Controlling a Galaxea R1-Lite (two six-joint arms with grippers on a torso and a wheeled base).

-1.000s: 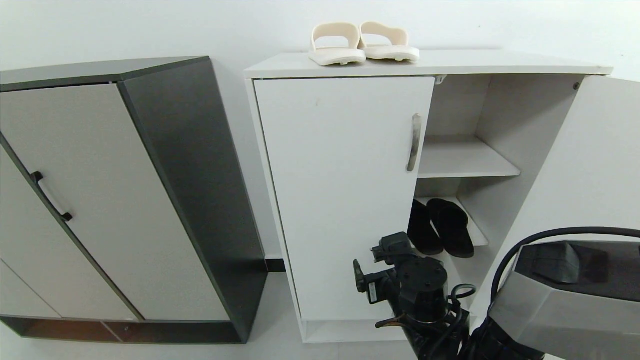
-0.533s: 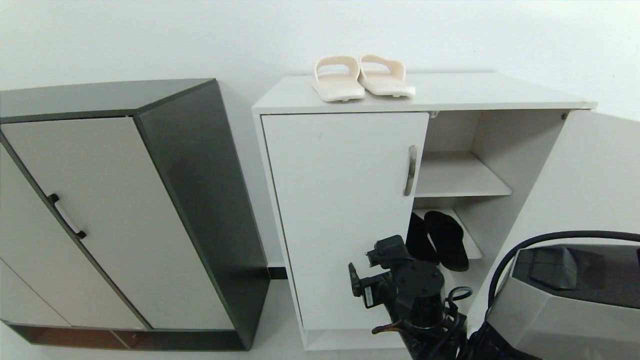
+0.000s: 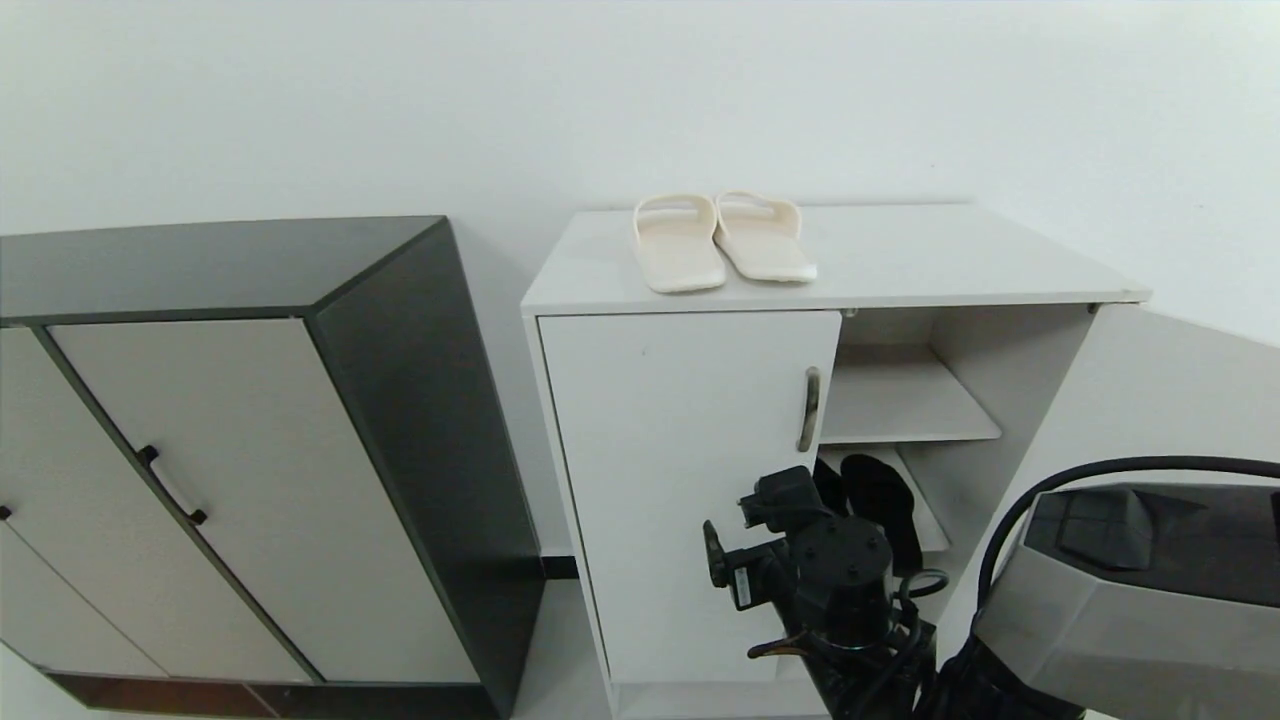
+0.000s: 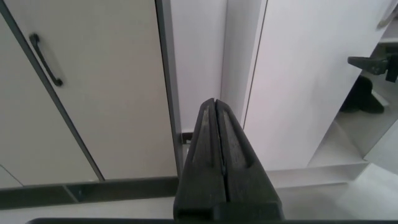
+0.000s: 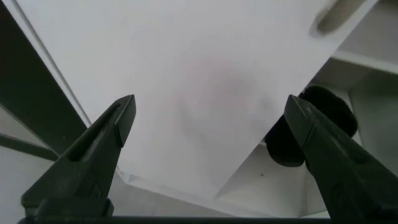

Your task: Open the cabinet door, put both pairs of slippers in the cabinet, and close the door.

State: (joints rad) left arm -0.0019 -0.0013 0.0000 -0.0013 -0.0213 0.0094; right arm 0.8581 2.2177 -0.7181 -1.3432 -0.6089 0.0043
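Can see only part of the black slippers point(image 3: 882, 490) behind the closed door point(image 3: 690, 480); probably its handle point(image 5: 341, 14), blurred and cut off at the edge

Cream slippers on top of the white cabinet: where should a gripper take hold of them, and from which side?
Probably by the arched straps of the cream slippers, coming from above and the front. The pair lies flat, soles down, side by side on the white cabinet top with heels toward the robot. The flat soles offer little to pinch, while the straps stand clear.
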